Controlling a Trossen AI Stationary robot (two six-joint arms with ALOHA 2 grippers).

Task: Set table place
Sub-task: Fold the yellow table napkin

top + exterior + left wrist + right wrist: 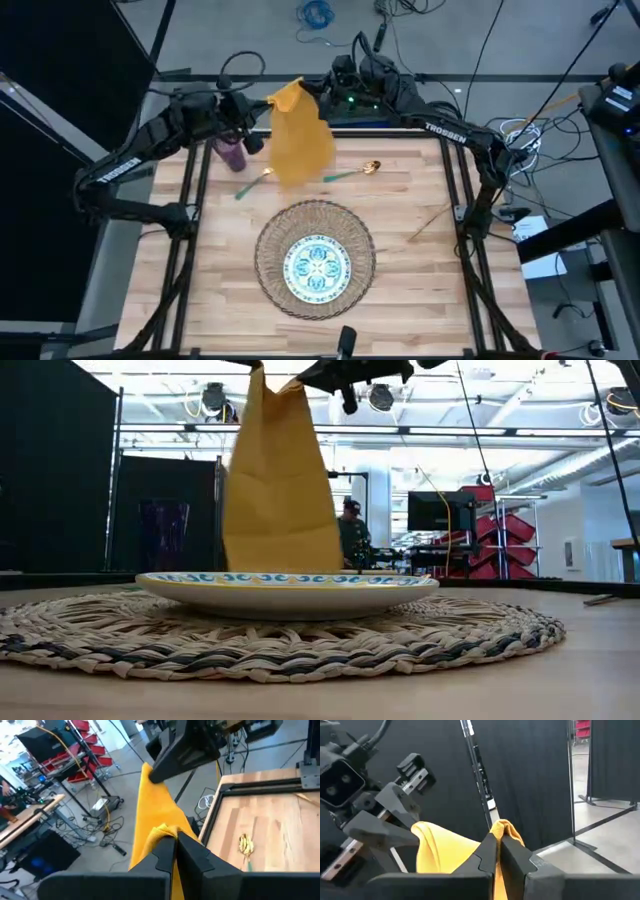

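The mustard-yellow napkin [296, 135] hangs in the air over the far part of the table [420, 290], held up by both grippers. My left gripper [262, 104] is shut on its upper left corner and my right gripper [322, 92] on its upper right corner. In the low view the napkin [280, 475] hangs behind the plate [290, 588], which hides its lower edge. The plate [318, 266] lies on the round straw placemat [268, 262]. A purple cup [232, 152] stands at the far left. A gold-and-teal spoon [358, 170] and another piece of cutlery [254, 184] lie beside the napkin. My left gripper pinches one upper corner of the napkin [161, 831] between its two shut fingers. The cloth is bunched at the fingers and hangs down below them. My right gripper pinches the other upper corner [504, 826] between its two shut fingers. The top edge [150, 790] runs between the two grippers and sags slightly.
A thin stick-like piece [430, 222] lies near the table's right rail. Black metal rails [190, 200] frame the table. In the room behind, a person [352, 535] stands far off. There is bare wood to the left and right of the placemat.
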